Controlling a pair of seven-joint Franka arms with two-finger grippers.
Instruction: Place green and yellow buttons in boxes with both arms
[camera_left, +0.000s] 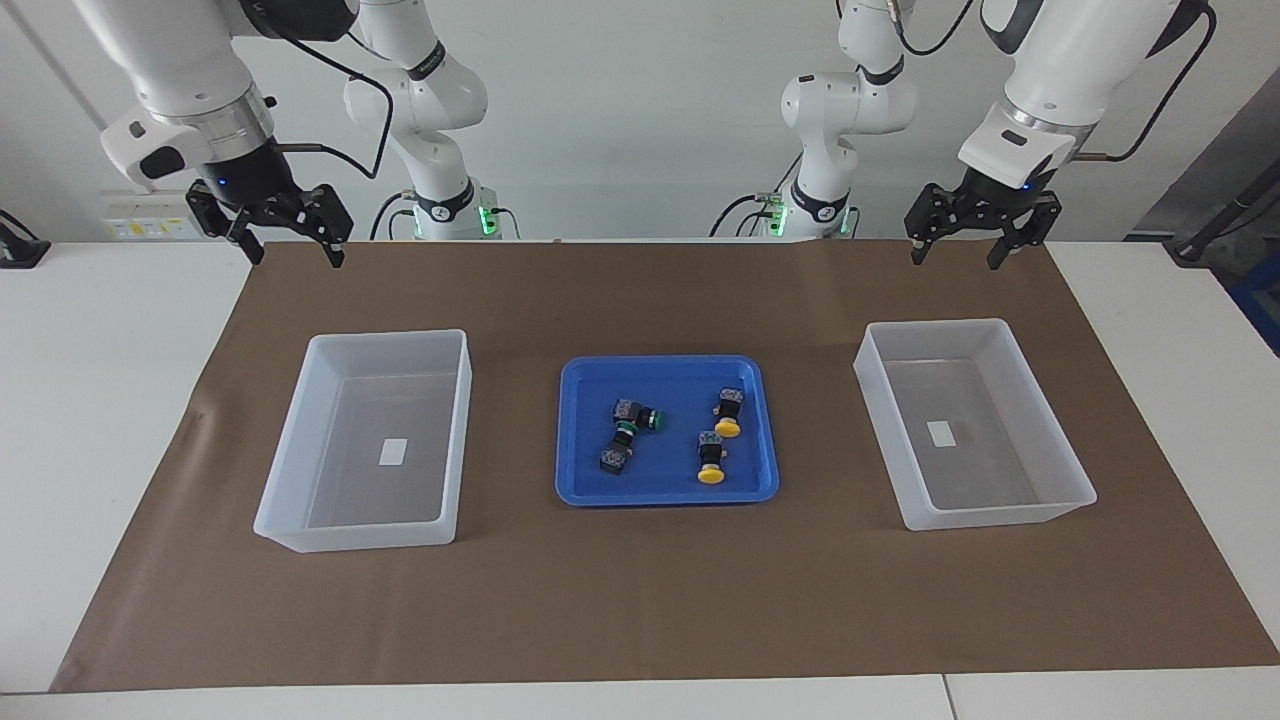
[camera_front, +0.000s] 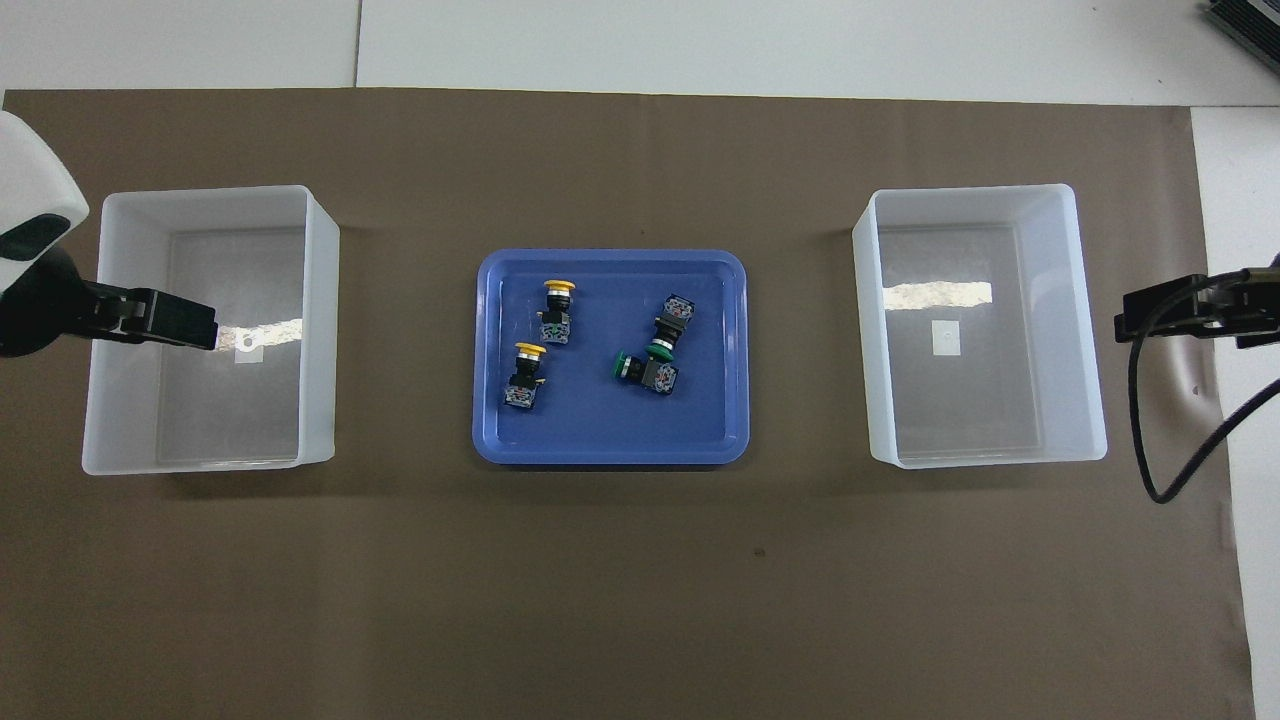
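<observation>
Blue plastic marks the shallow tray (camera_left: 668, 490) at the middle of the brown paper sheet (camera_left: 640, 600) that covers the worktop (camera_left: 100, 400), and we find all four buttons lying in it on their sides.

Reading the overhead view as a clock face centred on the tray, one yellow button (camera_front: 557, 308) lies toward eleven o'clock with its cap pointing to twelve. The second yellow button (camera_front: 525, 372) lies toward eight o'clock, cap also to twelve. The two sit close, and we cannot tell whether they touch. One green button (camera_front: 669, 326) lies toward two o'clock, its cap pointing to about seven. The second green button (camera_front: 645, 372) lies toward four o'clock, cap pointing to nine. The first green cap rests against the body of the second.

We see two translucent white boxes on the same paper, well apart from the tray. The box at the left arm's end (camera_front: 320, 330) sits at nine o'clock from the tray, and the box at the right arm's end (camera_front: 865, 330) at three. Each holds only a small white label (camera_front: 945, 338) on its floor.

The left pincer (camera_left: 975, 245) hangs released, grasping nothing, high over the paper. The right pincer (camera_left: 290, 240) likewise hangs released at the right arm's end.
</observation>
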